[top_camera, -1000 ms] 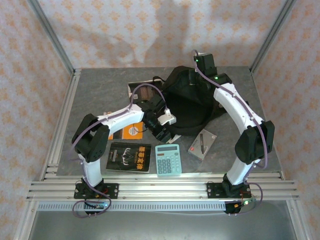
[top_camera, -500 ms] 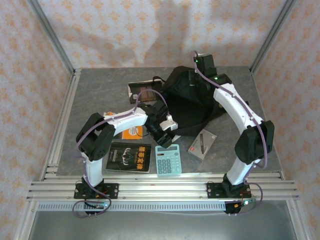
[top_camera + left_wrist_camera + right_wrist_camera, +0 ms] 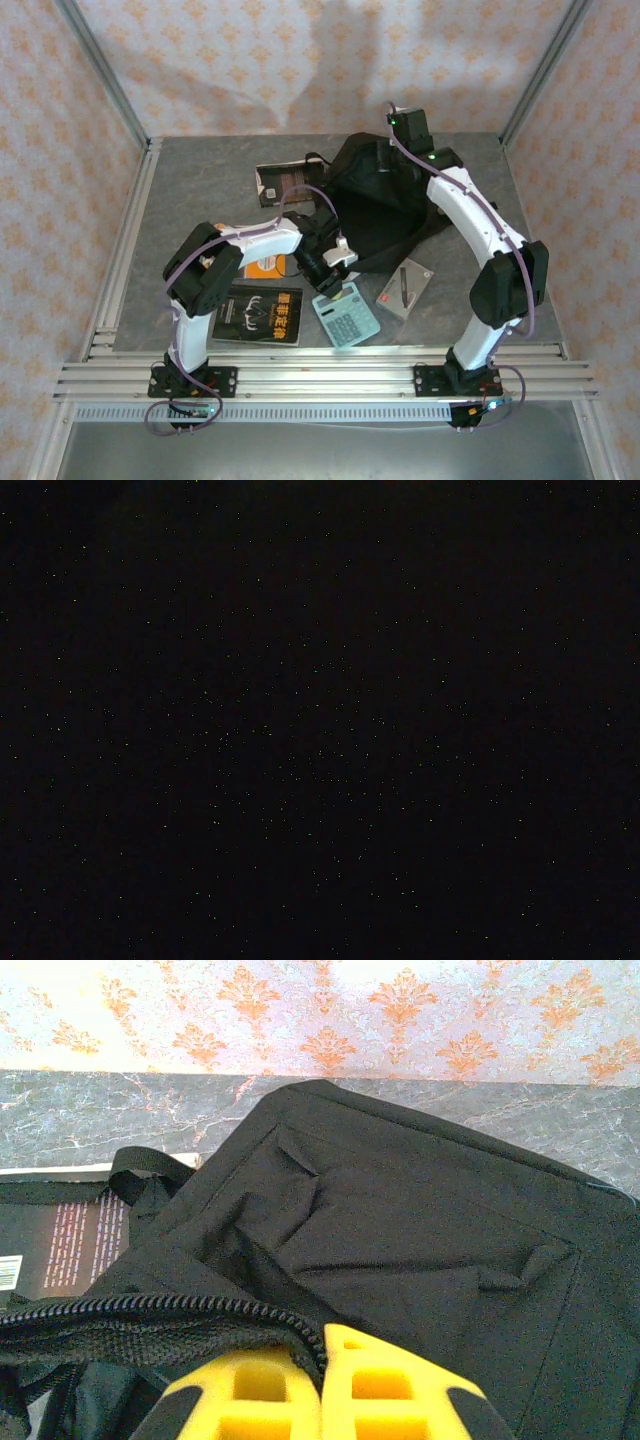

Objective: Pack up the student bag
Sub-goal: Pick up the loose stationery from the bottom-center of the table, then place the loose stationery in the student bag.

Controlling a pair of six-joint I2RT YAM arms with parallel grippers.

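The student bag (image 3: 385, 205), a big soft black backpack, lies at the back middle of the table with its zipper mouth open. My right gripper (image 3: 384, 160) is at the bag's far rim. Its yellow fingers (image 3: 400, 1390) are shut on the zipper edge of the bag (image 3: 400, 1230). My left gripper (image 3: 325, 275) is down at the top left corner of the teal calculator (image 3: 347, 315) and holds it. The calculator lies skewed in front of the bag. The left wrist view is black.
A black book with orange lettering (image 3: 260, 313) lies at the front left, with an orange book (image 3: 268, 265) behind it under the left arm. A dark book (image 3: 280, 182) lies left of the bag. A grey and red case with a pen (image 3: 404, 288) lies front right.
My left arm moved down to the calculator and its jaws closed. The calculator turned from square to skewed. The right arm and the bag stayed still.
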